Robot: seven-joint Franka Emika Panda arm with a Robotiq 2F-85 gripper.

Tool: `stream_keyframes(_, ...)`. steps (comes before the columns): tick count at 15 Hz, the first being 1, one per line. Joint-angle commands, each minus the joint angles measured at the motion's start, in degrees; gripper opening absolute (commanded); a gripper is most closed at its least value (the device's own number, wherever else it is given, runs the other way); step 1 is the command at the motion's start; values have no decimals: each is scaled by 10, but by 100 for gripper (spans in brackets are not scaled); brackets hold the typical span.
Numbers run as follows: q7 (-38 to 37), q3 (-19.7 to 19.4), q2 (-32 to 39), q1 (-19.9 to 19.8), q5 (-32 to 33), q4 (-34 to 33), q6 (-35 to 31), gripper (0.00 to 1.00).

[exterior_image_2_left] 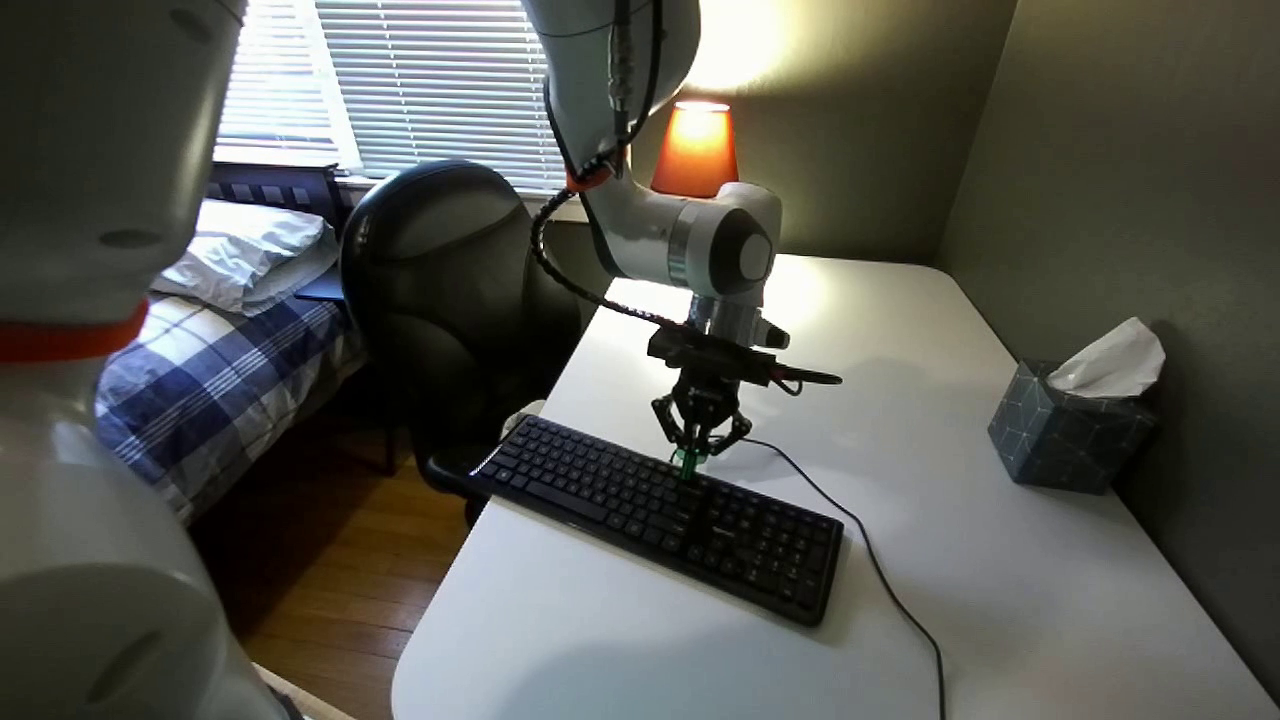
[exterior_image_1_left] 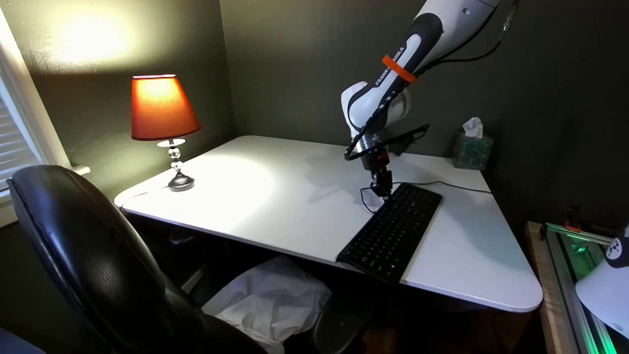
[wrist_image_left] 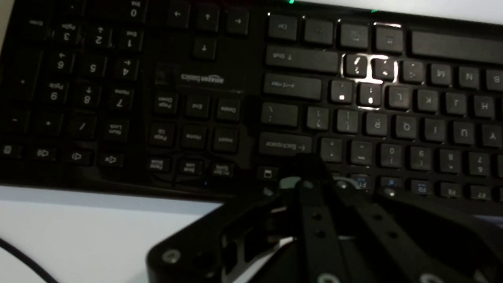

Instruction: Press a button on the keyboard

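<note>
My gripper (exterior_image_2_left: 689, 470) points down at the back edge of the keyboard (exterior_image_2_left: 600, 492). Its two fingers (wrist_image_left: 313, 200) are pushed together, and I see nothing held between them. In the wrist view, the tips are just beside the Backspace key (wrist_image_left: 281, 144). I can't tell if they touch any key. The keyboard is long and black and lies flat on the white table (exterior_image_2_left: 900, 420), with one short end right at the table's edge. A thin black cable (exterior_image_2_left: 872, 560) bends across the table near it. In both exterior views I see a tissue box (exterior_image_2_left: 1060, 440) near the wall (exterior_image_2_left: 1150, 200), with a white tissue (exterior_image_2_left: 1110, 362) poking out of the top. An orange lamp (exterior_image_1_left: 161, 110) glows in both too, and a big black chair (exterior_image_2_left: 445, 300) is by the table.
</note>
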State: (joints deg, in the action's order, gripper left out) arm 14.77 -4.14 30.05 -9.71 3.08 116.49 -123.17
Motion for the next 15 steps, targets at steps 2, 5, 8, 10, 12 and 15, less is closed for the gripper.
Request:
stream_keyframes(2, 4, 5, 14, -5, -8, -18, 22, 0)
stream_keyframes(5, 4, 6, 14, -5, -8, -20, 26, 0)
stream_keyframes(8, 5, 6, 11, -4, -7, -19, 26, 0)
stream_keyframes(10, 5, 6, 7, -4, -7, -17, 25, 0)
stream_keyframes(12, 6, 6, 3, -5, -7, -14, 23, 0)
stream_keyframes(15, 6, 5, -4, -5, -6, -8, 21, 0)
